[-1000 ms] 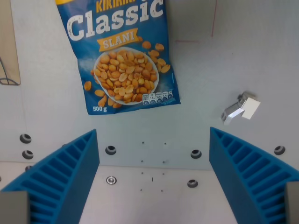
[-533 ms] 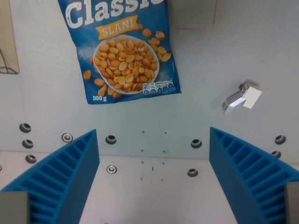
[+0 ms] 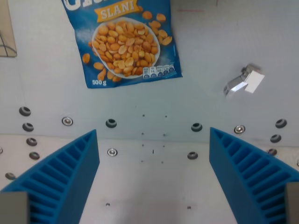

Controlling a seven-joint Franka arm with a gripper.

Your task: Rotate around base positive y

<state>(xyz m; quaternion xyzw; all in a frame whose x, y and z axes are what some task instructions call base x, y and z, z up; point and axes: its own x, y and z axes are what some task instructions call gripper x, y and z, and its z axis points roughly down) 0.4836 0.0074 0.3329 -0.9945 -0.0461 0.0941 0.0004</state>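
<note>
Jaws are seen spread wide at the bottom of the wrist view, with nothing held between them: the gripper (image 3: pixel 152 182) shows as two blue ribbed fingers (image 3: pixel 56 182), one at the lower left and one at the lower right of the wrist view, and only bare surface lies in the gap. Beneath them the pale grey table (image 3: pixel 196 56) fills the whole view, and a seam between two panels is seen running across it just above the fingertips. A row of bolts and holes (image 3: pixel 110 123) is set along that seam, with more scattered near the left and right edges.

At the top of the wrist view, left of centre, a blue peanut bag (image 3: pixel 126 42) lies flat on the table, cut off by the upper edge; the word "SLANI", a picture of a bowl of peanuts and "500 g" are printed on it. It lies well apart from the fingers.

At the far left edge a beige sheet with a dark line (image 3: pixel 5 28) is partly seen. Towards the wrist view's right, a small white and metallic piece (image 3: pixel 244 83) rests on the table, apart from the bag; what it is cannot be told.
</note>
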